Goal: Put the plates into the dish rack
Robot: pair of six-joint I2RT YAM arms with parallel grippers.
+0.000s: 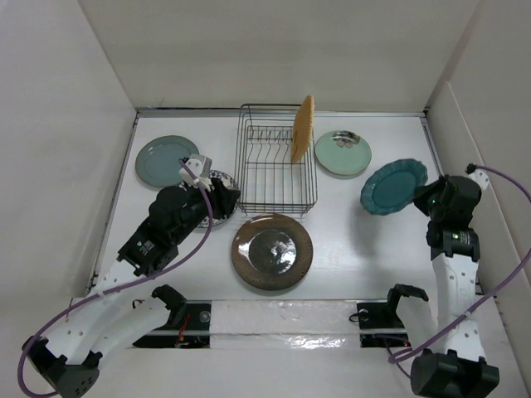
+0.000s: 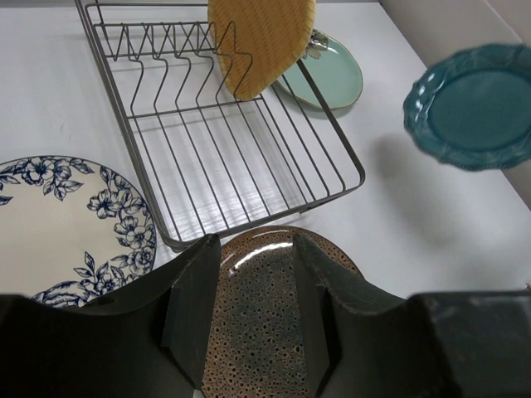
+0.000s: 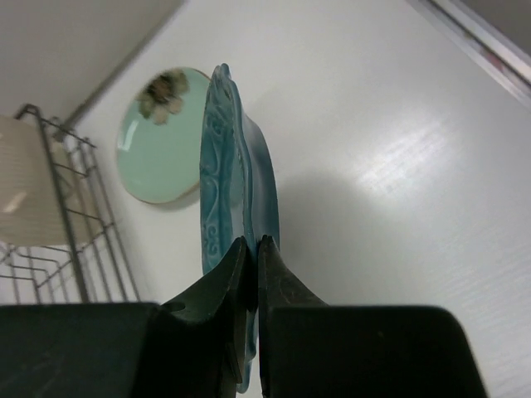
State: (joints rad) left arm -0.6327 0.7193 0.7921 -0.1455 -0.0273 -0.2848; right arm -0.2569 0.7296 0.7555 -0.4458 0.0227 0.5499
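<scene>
The black wire dish rack (image 1: 276, 170) (image 2: 274, 211) stands at the table's back, with an orange-tan plate (image 1: 303, 128) (image 2: 261, 41) upright in its right end. My right gripper (image 1: 425, 199) (image 3: 255, 242) is shut on the rim of the dark teal scalloped plate (image 1: 393, 186) (image 3: 224, 166) (image 2: 474, 106), held on edge above the table right of the rack. My left gripper (image 1: 217, 192) (image 2: 255, 242) hangs open and empty above the blue floral plate. That plate (image 2: 75, 224) lies beside the glossy brown one, partly hidden under the left arm.
A pale mint plate (image 1: 343, 152) (image 3: 158, 137) lies flat right of the rack, behind the teal one. A grey-green plate (image 1: 167, 160) lies at the back left. White walls close in the table on the left, back and right.
</scene>
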